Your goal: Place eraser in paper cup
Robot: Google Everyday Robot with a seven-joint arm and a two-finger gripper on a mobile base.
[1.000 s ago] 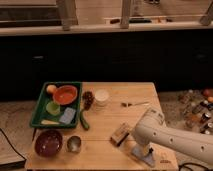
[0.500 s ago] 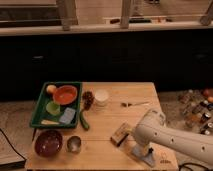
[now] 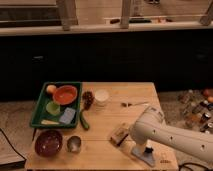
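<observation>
Eraser [image 3: 120, 134] just beside gripper [image 3: 143, 154] near table [image 3: 135, 92] front — jaws' state unclear, paper cup [image 3: 101, 96] well apart

No legible text, apparently.

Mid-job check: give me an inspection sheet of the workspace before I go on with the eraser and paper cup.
Surface: wooden table, level, things spread across it.
Job's things: eraser lies on the table near the front, not in the paper cup, which stands upright farther back.
Clutter: green tray holding orange bowl, light green cup, blue sponge; maroon bowl, metal cup, pen-like stick.
Grippers: gripper low at the table's front, just right of the eraser.
Cables: nothing seen on the table.
Surroundings: dark cabinets behind; bottles on the floor, right.
</observation>
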